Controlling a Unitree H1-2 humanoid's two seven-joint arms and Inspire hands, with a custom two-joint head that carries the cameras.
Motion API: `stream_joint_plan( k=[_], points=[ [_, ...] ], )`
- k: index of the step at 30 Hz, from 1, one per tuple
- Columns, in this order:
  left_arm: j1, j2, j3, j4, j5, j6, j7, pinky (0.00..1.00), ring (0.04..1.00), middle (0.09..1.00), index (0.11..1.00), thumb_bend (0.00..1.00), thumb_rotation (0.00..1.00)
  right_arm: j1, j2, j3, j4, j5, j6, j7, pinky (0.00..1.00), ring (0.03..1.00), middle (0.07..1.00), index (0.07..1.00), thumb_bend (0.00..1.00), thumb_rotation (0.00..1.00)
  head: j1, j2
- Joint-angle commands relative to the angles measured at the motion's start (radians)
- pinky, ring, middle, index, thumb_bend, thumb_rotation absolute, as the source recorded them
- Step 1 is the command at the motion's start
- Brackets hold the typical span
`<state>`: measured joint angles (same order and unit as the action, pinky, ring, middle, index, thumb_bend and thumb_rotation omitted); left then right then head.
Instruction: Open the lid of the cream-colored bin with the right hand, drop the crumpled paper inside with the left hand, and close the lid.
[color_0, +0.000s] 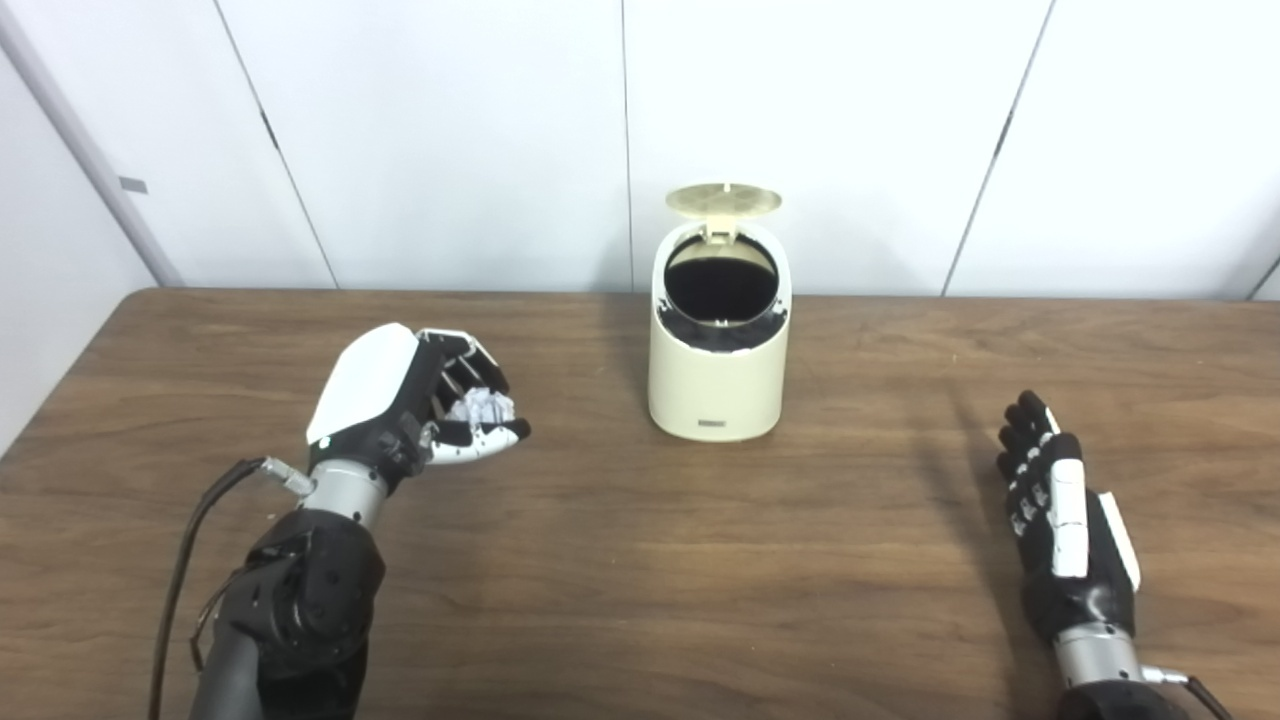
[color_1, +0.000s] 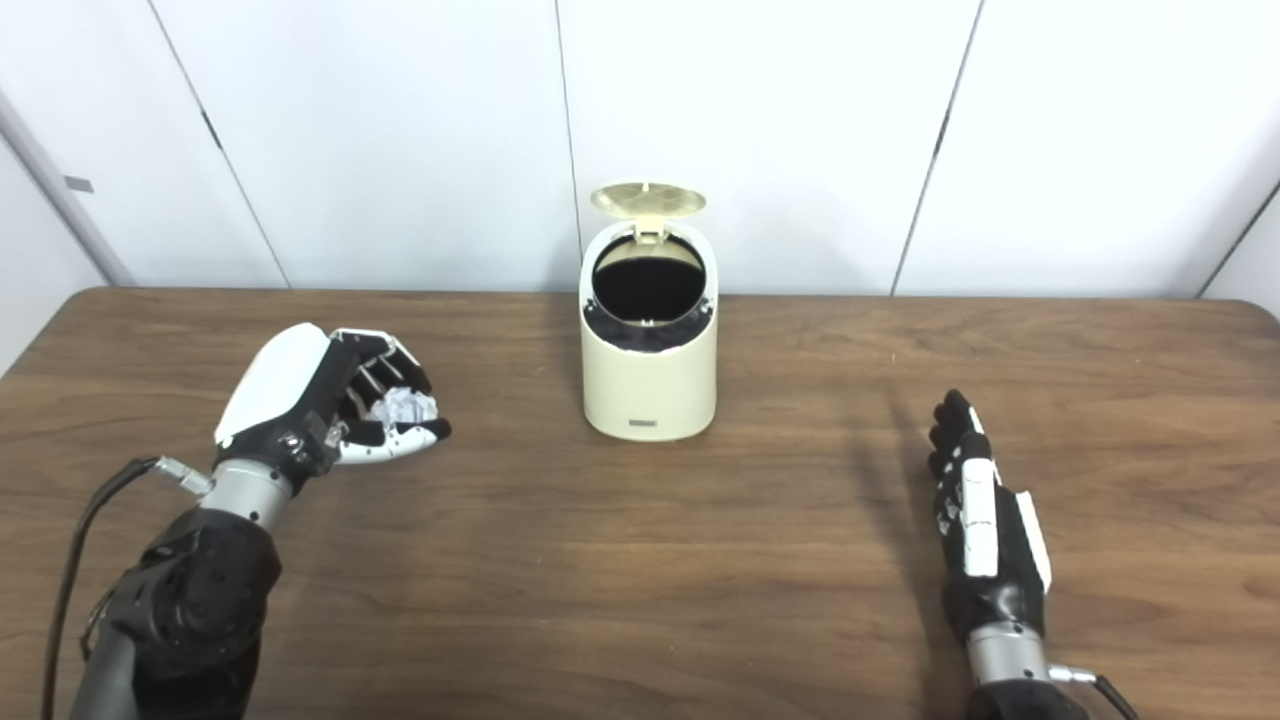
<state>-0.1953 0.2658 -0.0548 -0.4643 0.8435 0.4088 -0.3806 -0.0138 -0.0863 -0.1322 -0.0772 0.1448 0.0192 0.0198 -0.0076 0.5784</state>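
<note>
The cream-colored bin (color_0: 716, 375) stands upright at the far middle of the wooden table (color_0: 640, 560). Its round lid (color_0: 723, 199) is flipped up at the back, and the dark opening (color_0: 720, 285) shows. My left hand (color_0: 415, 398) is left of the bin, a little above the table, with its fingers curled around the crumpled white paper (color_0: 482, 406). My right hand (color_0: 1058, 510) is at the front right, well apart from the bin, with its fingers straight and holding nothing.
White wall panels (color_0: 800, 120) rise right behind the table's far edge. A black cable (color_0: 185, 560) runs along my left forearm.
</note>
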Motion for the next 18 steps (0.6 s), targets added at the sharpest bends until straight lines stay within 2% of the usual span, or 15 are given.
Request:
stream_joint_plan(
  k=[1,7,13,18],
  points=[
    [-0.038,0.013,-0.002,-0.009,-0.002,-0.036,0.045,0.34,0.432,0.499,0.488,0.48,0.00,-0.005,0.008,0.008,0.003,0.000,-0.029,0.007,1.00,0.995,0.990,0.977,0.47,1.00,-0.004,-0.006],
    [-0.035,0.003,-0.020,-0.004,-0.010,-0.043,0.065,0.33,0.440,0.517,0.481,0.47,0.00,0.004,0.021,0.019,0.025,-0.016,-0.055,0.001,0.98,0.988,0.965,0.935,0.49,1.00,-0.017,-0.035],
    [-0.048,-0.011,-0.038,0.007,-0.010,-0.078,0.101,0.34,0.464,0.543,0.459,0.47,0.00,0.005,0.031,0.022,0.046,-0.016,-0.073,0.002,0.98,0.988,0.958,0.939,0.49,1.00,-0.025,-0.054],
    [-0.073,-0.030,-0.054,0.024,-0.014,-0.113,0.142,0.28,0.413,0.529,0.502,0.47,0.00,0.006,0.033,0.024,0.051,-0.014,-0.083,0.006,0.97,0.986,0.959,0.941,0.47,1.00,-0.019,-0.058]
  ],
)
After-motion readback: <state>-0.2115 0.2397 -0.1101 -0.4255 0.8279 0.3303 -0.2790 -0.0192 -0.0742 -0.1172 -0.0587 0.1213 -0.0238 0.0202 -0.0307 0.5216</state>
